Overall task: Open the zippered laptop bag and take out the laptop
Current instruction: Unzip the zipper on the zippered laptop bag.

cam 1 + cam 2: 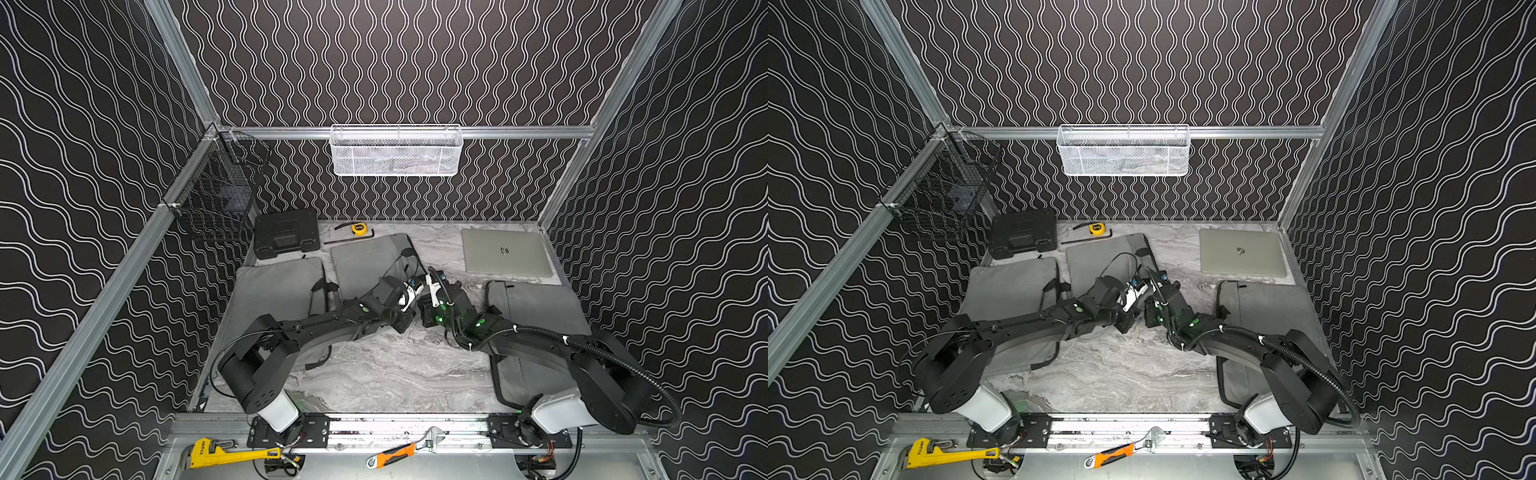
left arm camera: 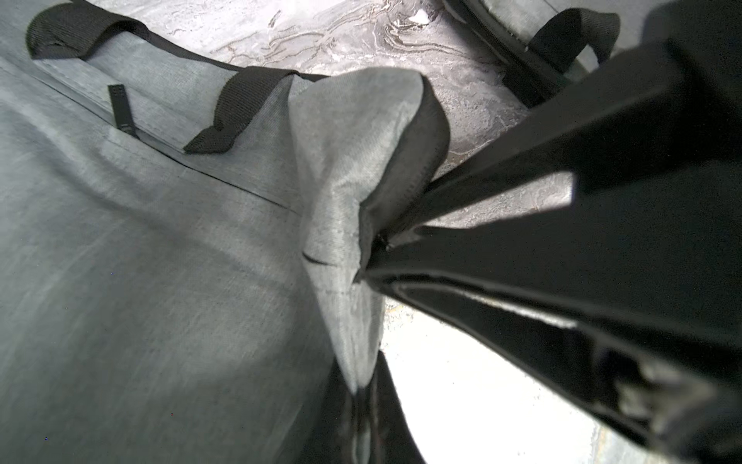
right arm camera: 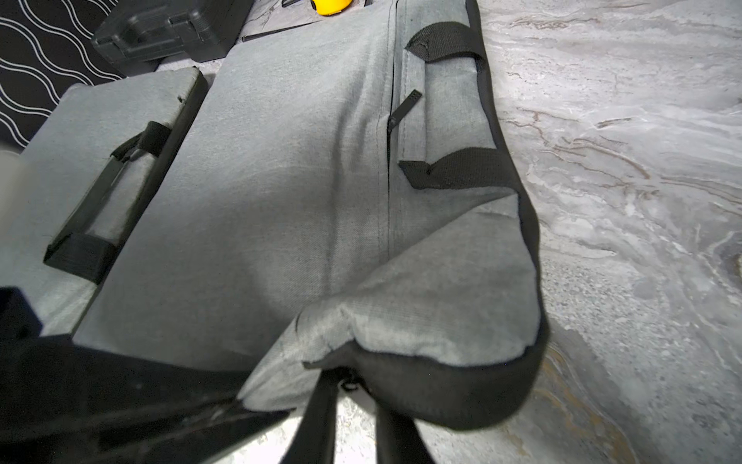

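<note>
Three grey bags lie flat on the marble table (image 1: 395, 374): a left bag (image 1: 274, 286), a middle bag (image 1: 365, 257) and a right bag (image 1: 536, 307). All three look zipped along their edges, and what is inside cannot be seen. A silver laptop (image 1: 505, 251) lies closed on the bare table at the back right, outside every bag and behind the right bag. The white mesh basket (image 1: 395, 151) on the back rail holds something pale and indistinct; the black wire basket (image 1: 216, 187) on the side rail holds a dark object I cannot make out. A black tool case (image 1: 286, 232) sits shut in the back left corner.

Both arms reach low and forward from the front rail and meet at the near right corner of the middle bag; the left arm (image 1: 324, 324) crosses over the left bag, and the right arm (image 1: 523, 336) lies over the right bag.

The left claw (image 2: 371, 265) is pinched tight on that corner of the middle bag, so the grey fabric is pulled up into a peak off the table. The right claw (image 3: 353, 385) is narrow, its fingers (image 3: 317, 422) either side of the zip pull (image 3: 348, 385) at the same corner; whether it actually grips the pull I cannot tell.
</note>
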`<state>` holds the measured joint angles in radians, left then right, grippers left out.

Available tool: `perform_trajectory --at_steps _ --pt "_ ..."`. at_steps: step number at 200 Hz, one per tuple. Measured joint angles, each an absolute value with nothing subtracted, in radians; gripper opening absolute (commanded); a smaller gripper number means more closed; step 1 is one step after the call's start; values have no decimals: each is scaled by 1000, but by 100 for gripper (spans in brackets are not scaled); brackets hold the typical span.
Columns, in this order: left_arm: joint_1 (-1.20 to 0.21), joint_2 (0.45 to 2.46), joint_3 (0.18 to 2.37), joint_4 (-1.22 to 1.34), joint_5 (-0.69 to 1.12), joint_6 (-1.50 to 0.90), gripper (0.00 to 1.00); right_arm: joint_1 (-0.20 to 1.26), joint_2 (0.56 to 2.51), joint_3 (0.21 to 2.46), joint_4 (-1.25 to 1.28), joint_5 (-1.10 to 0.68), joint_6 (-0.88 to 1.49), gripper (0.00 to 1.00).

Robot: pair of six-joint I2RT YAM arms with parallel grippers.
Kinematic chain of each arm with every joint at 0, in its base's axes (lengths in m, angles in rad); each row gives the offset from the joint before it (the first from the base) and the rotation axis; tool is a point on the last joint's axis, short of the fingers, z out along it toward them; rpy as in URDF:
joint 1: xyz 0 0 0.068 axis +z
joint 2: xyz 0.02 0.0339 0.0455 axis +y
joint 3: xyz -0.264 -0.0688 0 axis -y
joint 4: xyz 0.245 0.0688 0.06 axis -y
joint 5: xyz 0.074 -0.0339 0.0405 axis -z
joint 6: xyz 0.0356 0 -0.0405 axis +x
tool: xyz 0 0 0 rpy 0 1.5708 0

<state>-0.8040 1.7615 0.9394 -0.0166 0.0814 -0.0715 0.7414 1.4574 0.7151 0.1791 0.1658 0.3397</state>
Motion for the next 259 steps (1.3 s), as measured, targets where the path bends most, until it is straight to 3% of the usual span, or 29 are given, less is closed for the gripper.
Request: perform_trajectory --at_steps 14,24,70,83,121,145,220,259 --pt "-804 1763 932 -2 92 -72 0 741 1443 704 175 168 331 9" --pt "-804 1764 926 11 101 -72 0 741 1434 698 170 171 328 0" --pt "-805 1764 922 28 131 -67 0 741 1396 673 158 184 294 0" --pt "-805 1764 922 28 136 -63 0 741 1391 666 160 184 287 11" --pt "-805 1740 902 32 140 -52 0 742 1390 655 176 167 268 12" --pt "-805 1723 900 10 139 -52 0 742 1377 641 194 147 266 24" --pt "-805 1713 925 -57 183 -48 0 732 1336 566 164 257 220 23" --pt "-805 1721 949 -78 187 -46 0 743 1277 508 203 221 159 29"
